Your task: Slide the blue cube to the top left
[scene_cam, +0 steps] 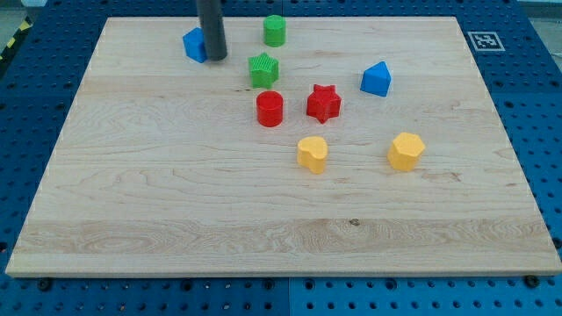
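Near the view's top, left of centre, blue cube (194, 45) sits touching my tip (216, 58) on its right side; no jaws on this rig, just a bare rod holding nothing. Judging progress: cube's close to the top edge but well short of the left corner, so a leftward push remains. Wooden board (176, 202) is pale and flat, on a blue perforated table (544, 132); path leftward looks unobstructed.

Blue cube (193, 44) partly behind rod (211, 26)
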Controlling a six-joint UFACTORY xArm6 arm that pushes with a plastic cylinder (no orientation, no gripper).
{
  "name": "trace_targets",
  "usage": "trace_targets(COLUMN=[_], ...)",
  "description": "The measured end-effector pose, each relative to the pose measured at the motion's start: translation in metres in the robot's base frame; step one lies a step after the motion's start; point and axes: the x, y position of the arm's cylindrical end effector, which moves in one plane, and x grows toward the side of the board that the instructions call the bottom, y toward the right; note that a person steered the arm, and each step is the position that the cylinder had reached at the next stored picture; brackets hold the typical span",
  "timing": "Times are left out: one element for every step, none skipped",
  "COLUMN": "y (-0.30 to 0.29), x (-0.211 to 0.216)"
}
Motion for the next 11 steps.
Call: trace_targets(y=[-0.015, -0.03, -0.041, -0.044, -0.046, -0.052, -0.043, -0.012, 0.0, -0.01, -0.028], x=[0.0, 0.0, -0.003, -0.021, -0.031, -0.031, -0.031, -0.032, -0.042, -0.058, -0.061])
